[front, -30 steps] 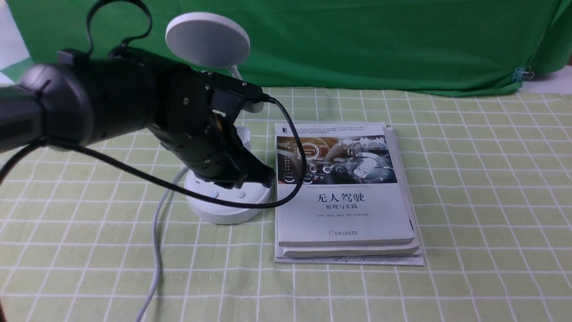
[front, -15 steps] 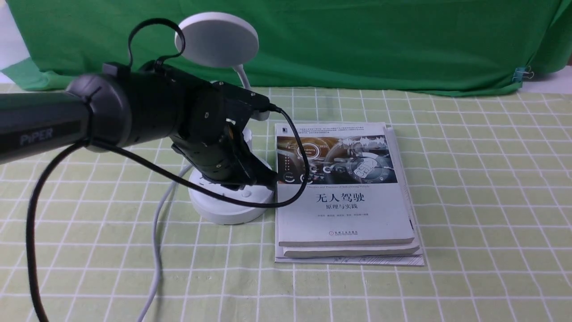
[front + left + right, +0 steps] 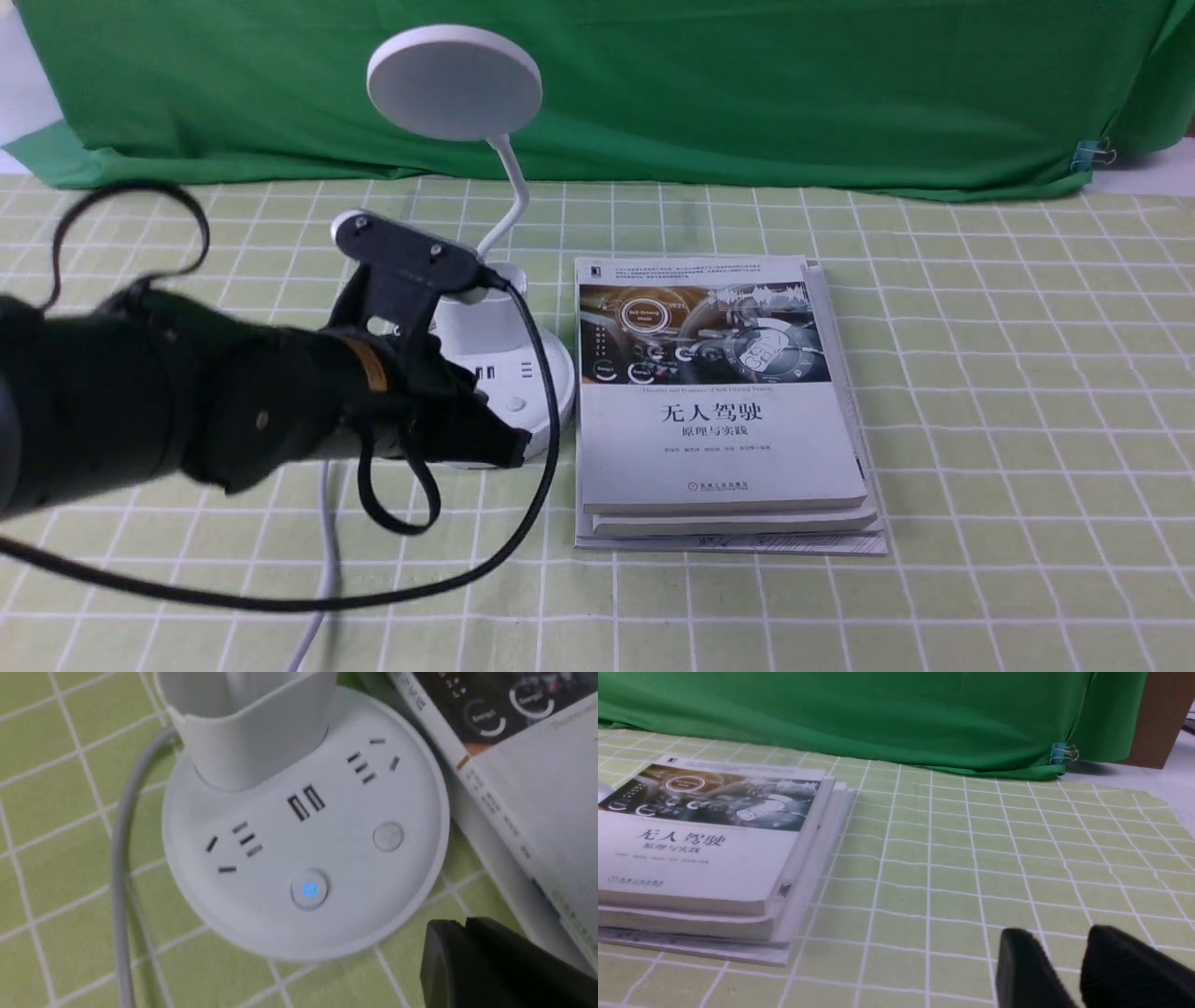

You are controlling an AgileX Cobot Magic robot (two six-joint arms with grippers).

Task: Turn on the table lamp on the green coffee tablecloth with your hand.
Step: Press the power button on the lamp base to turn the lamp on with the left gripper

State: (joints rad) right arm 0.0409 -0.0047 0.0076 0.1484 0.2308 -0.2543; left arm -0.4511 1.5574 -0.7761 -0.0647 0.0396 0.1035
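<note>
Table lamp (image 3: 456, 86), white, at left on the green coffee tablecloth (image 3: 943, 420), immediately left of a stack of books (image 3: 719, 448); long axis roughly upright, bent neck (image 3: 512, 191) bowing right, disc head (image 3: 453, 89) carried back leftward, flat face towards the near side and tilted down; cup-shaped holder (image 3: 254, 742) on the far part of the round base (image 3: 280, 858), open-topped, full contents not discernible; one button (image 3: 309, 889) glowing blue, its sockets facing up; left gripper (image 3: 460, 924), clenched, by the base's near side; right gripper (image 3: 1057, 933), fingers parted, grasping nothing.
</note>
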